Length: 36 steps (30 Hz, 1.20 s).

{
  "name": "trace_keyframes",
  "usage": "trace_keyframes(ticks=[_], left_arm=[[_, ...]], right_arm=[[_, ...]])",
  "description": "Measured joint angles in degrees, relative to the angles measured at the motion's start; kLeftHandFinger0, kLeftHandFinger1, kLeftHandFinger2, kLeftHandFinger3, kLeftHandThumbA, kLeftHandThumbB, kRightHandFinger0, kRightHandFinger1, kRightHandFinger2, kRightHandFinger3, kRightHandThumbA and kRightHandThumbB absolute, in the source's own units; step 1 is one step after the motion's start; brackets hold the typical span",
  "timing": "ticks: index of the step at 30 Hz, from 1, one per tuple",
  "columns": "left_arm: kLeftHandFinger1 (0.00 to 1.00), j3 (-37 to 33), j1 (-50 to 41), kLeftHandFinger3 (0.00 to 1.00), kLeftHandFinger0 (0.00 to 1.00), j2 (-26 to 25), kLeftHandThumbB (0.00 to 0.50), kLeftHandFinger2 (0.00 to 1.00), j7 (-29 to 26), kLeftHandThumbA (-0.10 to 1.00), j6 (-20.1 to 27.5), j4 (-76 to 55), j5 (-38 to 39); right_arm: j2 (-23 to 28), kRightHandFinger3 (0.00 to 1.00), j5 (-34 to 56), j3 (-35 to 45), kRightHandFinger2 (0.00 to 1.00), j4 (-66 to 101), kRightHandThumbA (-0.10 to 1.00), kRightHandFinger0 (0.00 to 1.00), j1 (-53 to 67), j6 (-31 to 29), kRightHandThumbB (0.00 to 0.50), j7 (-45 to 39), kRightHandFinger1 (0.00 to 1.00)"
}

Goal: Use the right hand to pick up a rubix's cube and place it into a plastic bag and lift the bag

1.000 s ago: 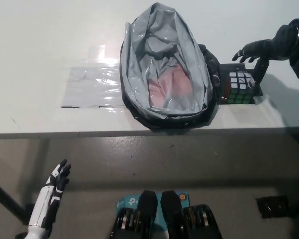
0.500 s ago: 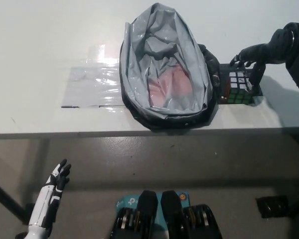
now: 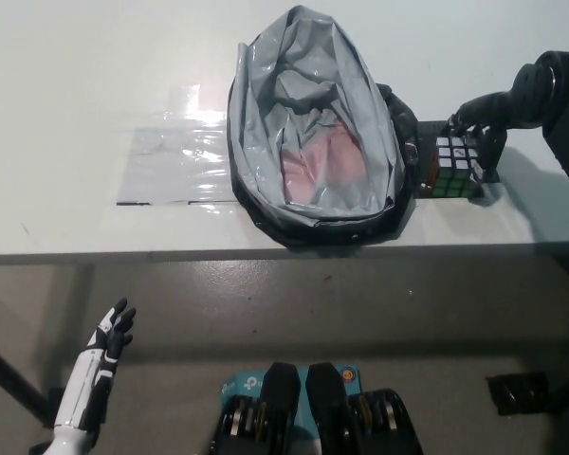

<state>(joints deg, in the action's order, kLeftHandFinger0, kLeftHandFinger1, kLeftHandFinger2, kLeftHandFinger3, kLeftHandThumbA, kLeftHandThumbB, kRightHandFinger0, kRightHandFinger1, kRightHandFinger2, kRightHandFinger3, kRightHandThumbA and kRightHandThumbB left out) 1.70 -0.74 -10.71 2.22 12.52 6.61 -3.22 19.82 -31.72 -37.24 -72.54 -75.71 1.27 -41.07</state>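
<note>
right hand [image 3: 478, 131] fingers curl around the cube [image 3: 454, 164], right of the bag [image 3: 313, 142]; left hand [image 3: 102, 355] near-left, fingers spread.

White desk [image 3: 95, 57], front edge running straight across the view. Resting directly on it: a grey plastic bag [image 3: 313, 114] with a black rim, mouth open toward the front edge; a Rubik's cube [image 3: 452, 163] just beside the bag's right side; a clear plastic sheet [image 3: 175, 166] flat on the surface, touching the bag's left side.
</note>
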Motion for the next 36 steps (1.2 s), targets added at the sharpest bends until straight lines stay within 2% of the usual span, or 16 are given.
trace_keyframes(ticks=[12, 18, 31, 36], left_arm=[[1.0, 0.01, 0.2, 1.0, 1.0, 0.0, 0.177, 1.0, 0.0, 1.0, 0.08, 0.0, 0.0], [1.0, 0.02, 0.91, 1.0, 0.96, -0.01, 0.178, 1.0, 0.0, 1.0, 0.14, 0.0, -0.01], [1.0, 0.02, 1.42, 1.0, 0.94, -0.01, 0.168, 1.0, 0.0, 1.0, 0.89, 0.02, -0.04], [1.0, 0.02, 1.46, 1.0, 0.95, -0.02, 0.17, 1.0, 0.0, 0.99, 1.01, 0.04, -0.03]], right_arm=[[-1.08, 1.0, -0.52, 0.2, 1.0, -0.89, 0.85, 1.0, 0.0, -0.2, 0.5, 0.13, 1.0], [-1.27, 1.0, -0.49, 0.82, 1.0, -1.27, 0.86, 1.0, 0.0, -0.49, 0.5, 0.13, 1.0], [-2.1, 1.0, -0.48, 1.7, 1.0, -2.83, 0.84, 1.0, 0.0, -1.58, 0.5, 0.51, 1.0], [-2.58, 1.0, -0.5, 1.76, 1.0, -3.55, 0.79, 1.0, 0.01, -2.11, 0.5, 0.91, 1.0]])
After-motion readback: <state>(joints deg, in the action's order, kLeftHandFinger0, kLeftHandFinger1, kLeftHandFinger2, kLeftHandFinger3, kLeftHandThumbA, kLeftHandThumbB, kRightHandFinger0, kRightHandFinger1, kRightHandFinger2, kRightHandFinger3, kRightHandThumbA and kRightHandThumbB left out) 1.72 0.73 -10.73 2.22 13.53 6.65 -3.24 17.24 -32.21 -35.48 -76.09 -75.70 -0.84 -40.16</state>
